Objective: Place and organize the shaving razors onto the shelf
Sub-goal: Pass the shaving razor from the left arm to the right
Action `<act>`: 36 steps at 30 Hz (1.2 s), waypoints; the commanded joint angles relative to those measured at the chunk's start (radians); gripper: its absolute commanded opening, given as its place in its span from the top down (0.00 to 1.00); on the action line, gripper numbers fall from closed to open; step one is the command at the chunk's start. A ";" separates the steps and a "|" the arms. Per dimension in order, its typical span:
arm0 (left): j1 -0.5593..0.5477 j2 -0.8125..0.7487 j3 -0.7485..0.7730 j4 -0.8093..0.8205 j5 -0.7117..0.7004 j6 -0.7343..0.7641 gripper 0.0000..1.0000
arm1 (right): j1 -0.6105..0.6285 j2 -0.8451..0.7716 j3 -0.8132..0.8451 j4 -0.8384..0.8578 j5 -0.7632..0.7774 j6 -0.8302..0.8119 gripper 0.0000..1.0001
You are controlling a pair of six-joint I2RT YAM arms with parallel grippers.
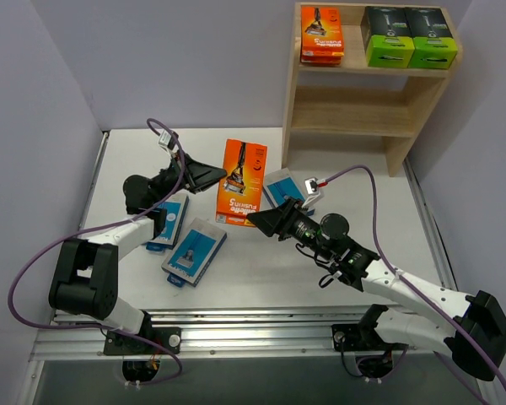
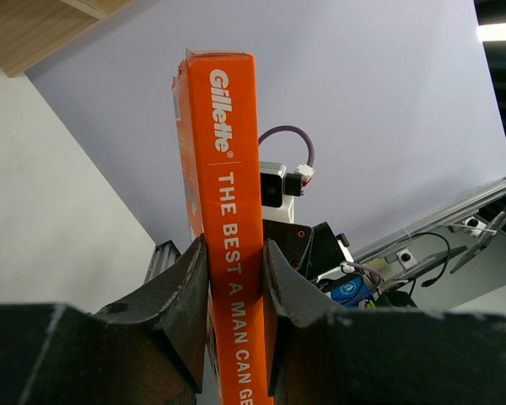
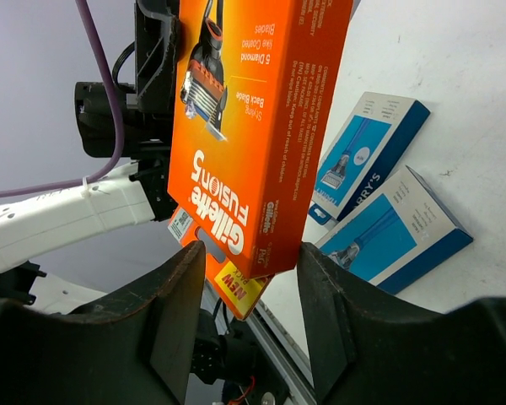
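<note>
while atop the shelf [image 1: 297, 101], three packs [image 1: 322, 35]

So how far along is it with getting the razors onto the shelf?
Done: two black-and-green boxes and an orange pack sit on the shelf's top tier. In hand: the left fingers pinch another orange pack, the right fingers flanking it. Left: three blue cards lying on the table.

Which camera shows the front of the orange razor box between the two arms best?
The right wrist view: the flat orange cardboard razor pack fills it, its front picture and lettering large. The top view shows the whole front, but small. The left wrist view shows only its narrow edge, pinched by the left gripper.
</note>
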State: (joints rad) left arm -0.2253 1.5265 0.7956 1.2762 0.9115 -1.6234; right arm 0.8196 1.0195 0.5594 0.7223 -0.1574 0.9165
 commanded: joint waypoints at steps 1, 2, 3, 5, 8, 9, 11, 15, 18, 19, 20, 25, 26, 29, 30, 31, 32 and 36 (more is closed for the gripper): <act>-0.008 -0.020 -0.001 0.273 -0.023 -0.001 0.98 | 0.004 -0.009 0.045 0.085 0.001 0.001 0.57; -0.008 -0.017 -0.002 0.273 -0.020 0.000 0.98 | 0.006 -0.009 0.045 0.088 0.002 0.001 0.58; -0.008 -0.014 -0.006 0.272 -0.019 0.003 0.98 | 0.004 -0.010 0.043 0.089 0.002 0.004 0.58; -0.008 -0.011 -0.010 0.275 -0.019 0.005 0.98 | 0.004 -0.010 0.043 0.095 0.002 0.010 0.58; -0.009 -0.002 -0.021 0.281 -0.016 0.011 0.98 | 0.004 -0.010 0.042 0.098 0.005 0.015 0.60; -0.008 0.003 -0.027 0.285 -0.014 0.010 0.98 | 0.004 -0.010 0.040 0.098 0.009 0.016 0.60; -0.008 0.004 -0.032 0.290 -0.010 0.011 0.98 | 0.003 -0.018 0.039 0.098 0.015 0.019 0.61; -0.006 0.001 -0.044 0.295 -0.005 0.019 0.98 | -0.010 -0.042 0.030 0.097 0.038 0.031 0.63; -0.008 0.001 -0.050 0.295 0.003 0.023 0.98 | -0.019 -0.056 0.025 0.097 0.041 0.039 0.66; -0.008 0.001 -0.052 0.296 0.003 0.023 0.98 | -0.026 -0.058 0.022 0.101 0.042 0.042 0.66; -0.008 0.001 -0.056 0.298 0.004 0.023 0.98 | -0.028 -0.061 0.020 0.101 0.042 0.045 0.67; -0.008 0.001 -0.071 0.301 0.012 0.030 0.98 | -0.042 -0.065 0.017 0.118 0.042 0.064 0.69; -0.009 0.000 -0.073 0.301 0.013 0.031 0.98 | -0.043 -0.067 0.017 0.120 0.044 0.068 0.69; -0.008 0.003 -0.076 0.301 0.024 0.039 0.98 | -0.050 -0.067 0.011 0.131 0.050 0.081 0.72; -0.008 0.003 -0.079 0.299 0.027 0.039 0.98 | -0.051 -0.065 0.008 0.135 0.050 0.084 0.73; -0.008 0.004 -0.079 0.299 0.033 0.040 0.98 | -0.053 -0.065 0.005 0.144 0.050 0.091 0.74; -0.008 0.004 -0.081 0.299 0.035 0.043 0.98 | -0.056 -0.065 0.002 0.149 0.051 0.094 0.74; -0.008 0.012 -0.082 0.296 0.046 0.050 0.98 | -0.063 -0.070 -0.019 0.161 0.059 0.110 0.82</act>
State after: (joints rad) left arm -0.2260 1.5265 0.7227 1.2919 0.8772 -1.6333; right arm 0.7696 0.9886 0.5358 0.7143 -0.1284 1.0031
